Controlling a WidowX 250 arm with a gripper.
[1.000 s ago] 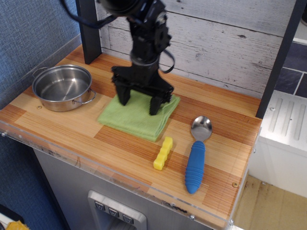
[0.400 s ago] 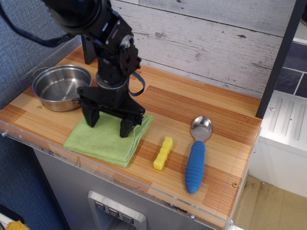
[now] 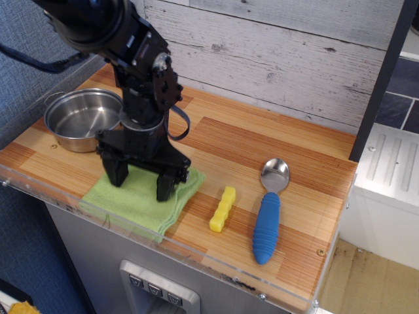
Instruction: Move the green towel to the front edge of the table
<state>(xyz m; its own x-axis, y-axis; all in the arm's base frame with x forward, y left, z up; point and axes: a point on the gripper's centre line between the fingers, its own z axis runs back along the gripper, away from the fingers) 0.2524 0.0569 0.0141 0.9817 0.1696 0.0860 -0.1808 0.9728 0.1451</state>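
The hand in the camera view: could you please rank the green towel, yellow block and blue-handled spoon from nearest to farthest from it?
1. Green towel, directly under the hand, at the front edge.
2. Yellow block, to the image right of the towel.
3. Blue-handled spoon, farther toward the image right.

No text, label, brand, number or sign can be read on anything here.

Green towel (image 3: pixel 141 199) folded flat at table (image 3: pixel 262 140) front edge, against acrylic rim.
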